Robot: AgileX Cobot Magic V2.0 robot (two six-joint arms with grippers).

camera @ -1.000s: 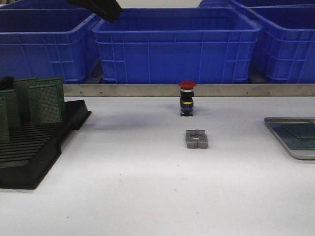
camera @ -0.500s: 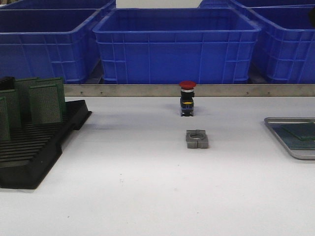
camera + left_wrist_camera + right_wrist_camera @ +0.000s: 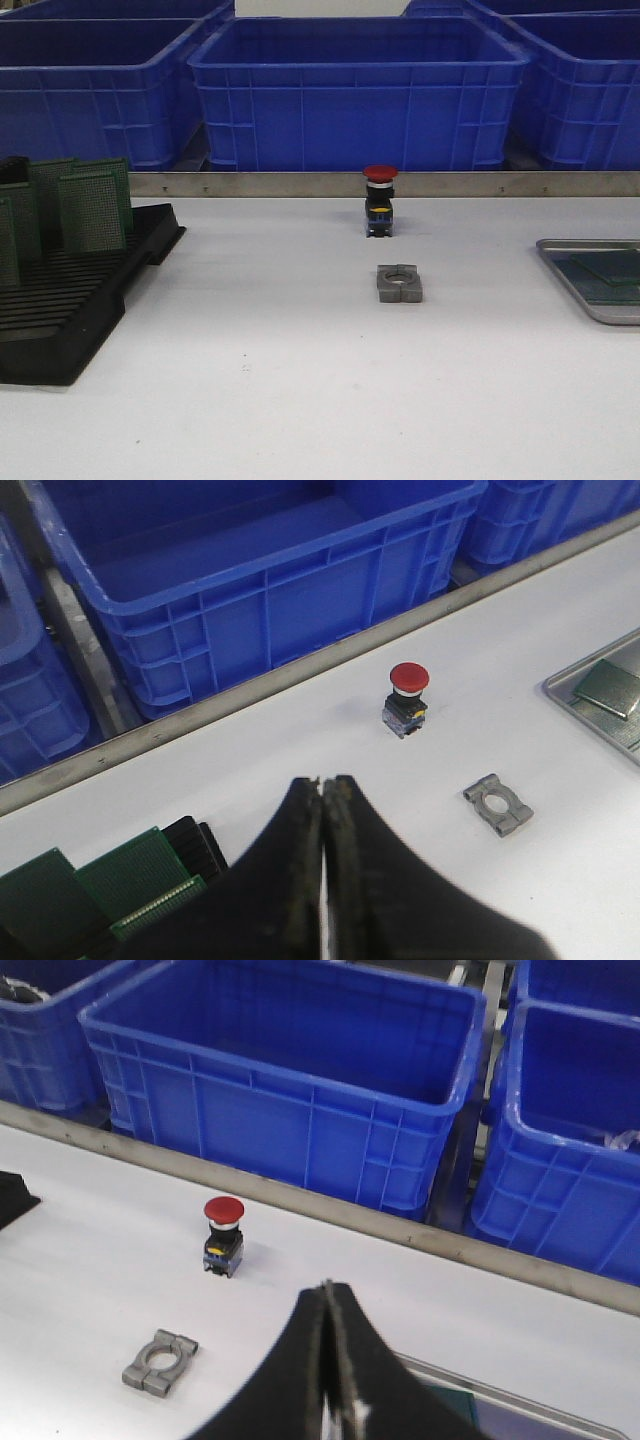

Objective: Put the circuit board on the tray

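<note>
The silver-grey tray (image 3: 596, 298) lies at the table's right edge with a green circuit board (image 3: 610, 265) flat in it; both also show in the left wrist view, tray (image 3: 570, 692) and board (image 3: 608, 687). Several green circuit boards (image 3: 90, 210) stand upright in a black slotted rack (image 3: 70, 300) at the left. Neither gripper shows in the front view. My left gripper (image 3: 323, 781) is shut and empty, high above the table near the rack. My right gripper (image 3: 327, 1287) is shut and empty, above the tray's rim (image 3: 480, 1388).
A red-capped push button (image 3: 380, 200) stands at mid table, with a grey metal clamp block (image 3: 400, 283) just in front of it. Big blue crates (image 3: 360, 90) line the back behind a metal rail (image 3: 300, 184).
A dark arm part seen at the upper left earlier has left the front view. Things on the table have not moved.
</note>
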